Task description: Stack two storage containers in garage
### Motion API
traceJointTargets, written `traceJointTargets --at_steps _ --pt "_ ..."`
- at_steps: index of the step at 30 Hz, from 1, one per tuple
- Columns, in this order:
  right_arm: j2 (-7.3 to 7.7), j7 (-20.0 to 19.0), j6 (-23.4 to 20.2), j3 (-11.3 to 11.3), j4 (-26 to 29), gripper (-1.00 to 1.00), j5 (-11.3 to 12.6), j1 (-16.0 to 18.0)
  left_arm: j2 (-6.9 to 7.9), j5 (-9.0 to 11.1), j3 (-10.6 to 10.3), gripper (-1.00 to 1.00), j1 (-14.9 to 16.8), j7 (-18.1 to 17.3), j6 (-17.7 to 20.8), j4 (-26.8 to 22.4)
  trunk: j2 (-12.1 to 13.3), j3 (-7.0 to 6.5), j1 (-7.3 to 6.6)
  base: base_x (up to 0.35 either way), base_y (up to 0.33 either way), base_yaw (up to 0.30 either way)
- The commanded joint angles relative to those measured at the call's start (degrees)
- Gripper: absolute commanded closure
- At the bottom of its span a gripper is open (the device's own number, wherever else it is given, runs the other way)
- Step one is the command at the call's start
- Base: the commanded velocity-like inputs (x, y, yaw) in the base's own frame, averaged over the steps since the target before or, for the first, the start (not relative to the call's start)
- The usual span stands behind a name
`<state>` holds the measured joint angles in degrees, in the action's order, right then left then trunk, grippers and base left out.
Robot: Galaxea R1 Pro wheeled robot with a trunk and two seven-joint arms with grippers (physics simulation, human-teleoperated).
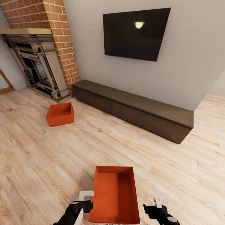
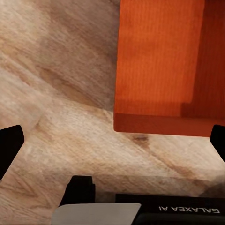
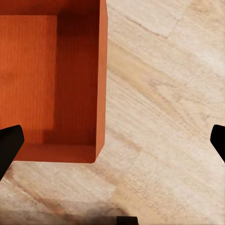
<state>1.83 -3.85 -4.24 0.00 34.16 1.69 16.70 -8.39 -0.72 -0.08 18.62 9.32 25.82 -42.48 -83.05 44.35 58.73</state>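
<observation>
Here, in the living room, two orange-red storage bins sit on a light wood plank floor [image 1: 37,162] with a visible grain. The nearer container [image 1: 115,195], an open-top rectangular box with thin plain walls and a finely ribbed inner surface, rests directly in front of the robot, between its two arms. The left gripper [image 1: 82,204] hangs just beside the bin's left wall; the right gripper [image 1: 159,207] hangs near its right wall, with a strip of bare floor between. Both sets of jaws are spread wide and hold nothing: in each wrist view the black fingertips [image 2: 9,145] sit at opposite edges of the picture, with the bin's corner and the planks between them.

The farther container [image 1: 60,114], the same shape and colour, stands well apart on the planks, near the foot of a red brick fireplace [image 1: 54,37] with a dark ornate metal surround. A long, low, dark wooden cabinet [image 1: 134,109] runs along the pale wall, below a flat black wall-mounted TV [image 1: 136,32] with a glossy screen.
</observation>
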Motion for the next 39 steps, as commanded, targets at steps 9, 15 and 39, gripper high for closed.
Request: traceJointTargets --at_steps 9,15,39 --pt "0.02 -0.2 -0.3 0.0 0.1 -1.00 0.2 0.0 -0.27 0.1 0.0 -1.00 0.0 0.1 0.3 -0.1 0.0 0.89 0.00 0.000 0.000 0.000" --pt "0.02 -0.2 -0.3 0.0 0.1 -1.00 0.2 0.0 -0.30 0.1 0.0 -1.00 0.0 0.1 0.3 -0.1 0.0 1.44 0.00 0.000 0.000 0.000" --pt "0.02 -0.2 -0.3 0.0 0.1 -1.00 0.2 0.0 -0.31 0.0 -0.1 -1.00 0.0 0.2 0.3 -0.1 0.0 2.18 0.00 0.000 0.000 -0.054"
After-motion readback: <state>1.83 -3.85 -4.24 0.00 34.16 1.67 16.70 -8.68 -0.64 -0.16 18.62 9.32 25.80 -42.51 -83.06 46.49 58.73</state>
